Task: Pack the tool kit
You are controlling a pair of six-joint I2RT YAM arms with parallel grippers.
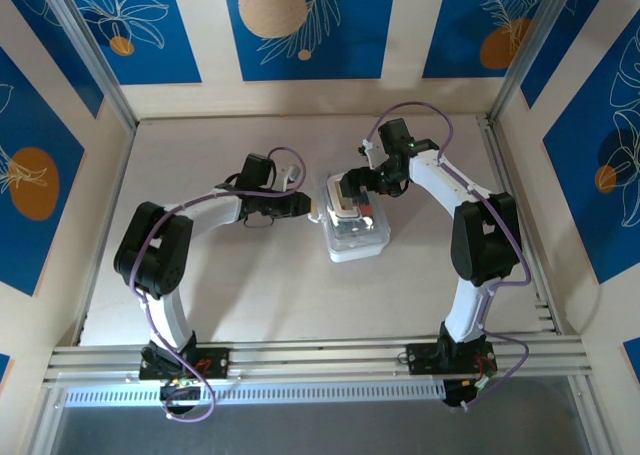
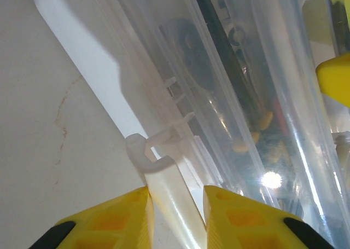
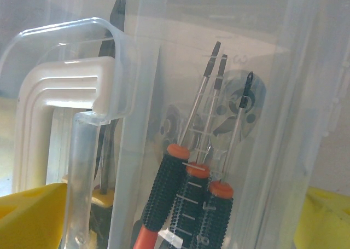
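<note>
While the counter (image 1: 250, 295) is carrying the case (image 1: 352, 237) near its centre, both arms are reaching in to the case from either side. Right fingers (image 3: 33, 216) are standing spread wide, released, straddling the end with the white handle (image 3: 65, 90). Three screwdrivers (image 3: 191, 205) are lying inside, showing through the clear wall. Left fingers (image 2: 115, 216) are flanking a translucent clip (image 2: 164, 178) on the case's left edge; whether they are clamping it cannot be told.
</note>
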